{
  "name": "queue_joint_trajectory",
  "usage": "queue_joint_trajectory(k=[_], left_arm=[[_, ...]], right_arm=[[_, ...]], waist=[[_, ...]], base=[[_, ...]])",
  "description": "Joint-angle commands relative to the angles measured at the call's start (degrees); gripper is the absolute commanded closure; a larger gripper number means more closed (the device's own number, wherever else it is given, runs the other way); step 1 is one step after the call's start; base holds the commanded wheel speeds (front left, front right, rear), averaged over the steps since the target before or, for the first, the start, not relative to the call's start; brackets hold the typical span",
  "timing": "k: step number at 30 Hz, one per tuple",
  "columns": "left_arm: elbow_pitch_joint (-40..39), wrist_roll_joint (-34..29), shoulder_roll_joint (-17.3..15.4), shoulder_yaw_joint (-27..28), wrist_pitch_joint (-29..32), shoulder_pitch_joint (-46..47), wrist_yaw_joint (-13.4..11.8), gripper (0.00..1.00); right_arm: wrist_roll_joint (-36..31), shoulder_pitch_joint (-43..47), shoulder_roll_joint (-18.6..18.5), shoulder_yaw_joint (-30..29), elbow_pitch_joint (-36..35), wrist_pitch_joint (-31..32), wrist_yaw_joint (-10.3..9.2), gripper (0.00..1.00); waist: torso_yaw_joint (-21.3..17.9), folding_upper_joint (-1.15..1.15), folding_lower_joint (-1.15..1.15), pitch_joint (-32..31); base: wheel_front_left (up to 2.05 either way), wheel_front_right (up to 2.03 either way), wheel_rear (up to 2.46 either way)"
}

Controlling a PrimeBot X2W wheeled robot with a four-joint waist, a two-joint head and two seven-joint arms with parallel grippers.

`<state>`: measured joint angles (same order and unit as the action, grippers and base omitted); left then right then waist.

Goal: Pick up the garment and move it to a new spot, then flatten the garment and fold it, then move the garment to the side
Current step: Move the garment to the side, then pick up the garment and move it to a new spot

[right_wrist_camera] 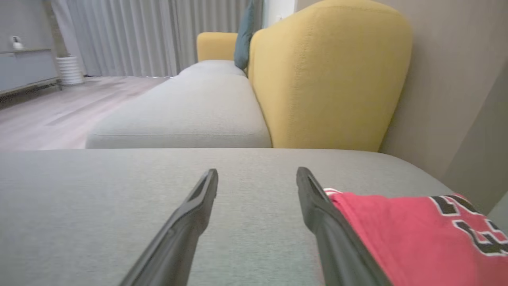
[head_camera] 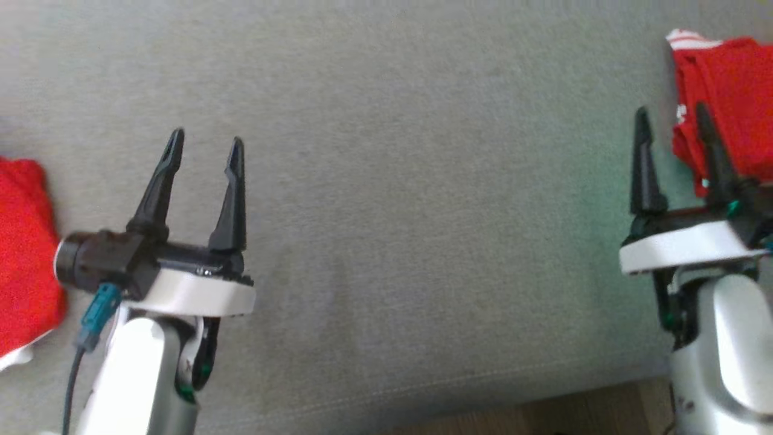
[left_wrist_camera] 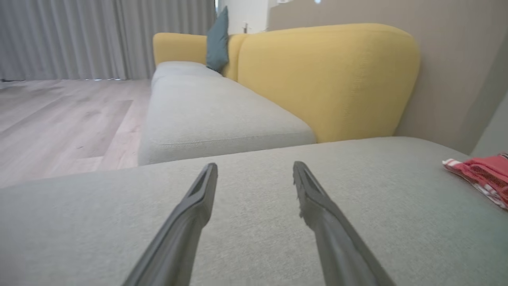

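Note:
A folded red garment (head_camera: 734, 90) with white trim lies at the far right of the grey sofa cushion (head_camera: 392, 181). My right gripper (head_camera: 671, 115) stands open at its left edge, nothing between the fingers. In the right wrist view the garment (right_wrist_camera: 408, 234) shows black-and-white lettering and lies against the outside of the right finger (right_wrist_camera: 325, 222) of the right gripper (right_wrist_camera: 258, 172). My left gripper (head_camera: 206, 142) is open and empty over the cushion's left part. The left wrist view has the left gripper (left_wrist_camera: 254, 167) open, with the garment (left_wrist_camera: 482, 174) far off to the right.
Another red cloth (head_camera: 21, 254) lies at the cushion's left edge, beside my left wrist. The cushion's front edge and wooden floor (head_camera: 574, 411) run along the bottom. A yellow backrest (left_wrist_camera: 325, 79), a teal pillow (left_wrist_camera: 218, 39) and a longer grey seat (left_wrist_camera: 214, 115) lie beyond.

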<state>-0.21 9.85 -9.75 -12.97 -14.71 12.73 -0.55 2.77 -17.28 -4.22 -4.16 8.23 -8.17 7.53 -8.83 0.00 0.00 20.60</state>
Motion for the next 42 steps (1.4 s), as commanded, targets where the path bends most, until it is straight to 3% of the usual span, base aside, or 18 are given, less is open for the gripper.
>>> queue_joint_trajectory(k=[1,6,13,30,42], left_arm=[[-1.7,0.4,0.0,2.6,-0.3,-0.3,-0.3,0.00],[-0.4,1.3,1.4,4.0,-0.3,-3.2,-0.7,0.00],[0.8,1.7,1.7,5.4,-0.3,-6.4,0.6,0.00],[3.1,0.2,1.0,6.6,-0.3,-13.7,-0.5,0.00],[3.7,0.3,1.0,6.1,-0.3,-14.0,-0.9,0.00]], right_arm=[[0.1,0.7,0.1,1.9,-2.3,-0.5,-0.04,0.00],[1.4,4.8,0.9,2.9,-3.2,-0.3,-0.04,0.00],[3.5,11.4,1.3,3.1,-5.4,0.8,-0.04,0.00],[5.9,20.3,1.3,4.1,-9.8,4.7,-0.04,0.00],[6.8,21.4,1.3,4.1,-10.8,5.3,-0.04,0.00]], waist=[[2.6,0.00,0.00,-2.7],[5.9,0.00,0.00,-6.3],[8.1,0.00,0.00,-11.3],[7.2,0.00,0.00,-18.5],[7.0,0.00,0.00,-19.4]], base=[[0.00,0.00,0.00],[0.00,0.00,0.00],[0.00,0.00,0.00],[0.00,0.00,0.00],[0.00,0.00,0.00]])
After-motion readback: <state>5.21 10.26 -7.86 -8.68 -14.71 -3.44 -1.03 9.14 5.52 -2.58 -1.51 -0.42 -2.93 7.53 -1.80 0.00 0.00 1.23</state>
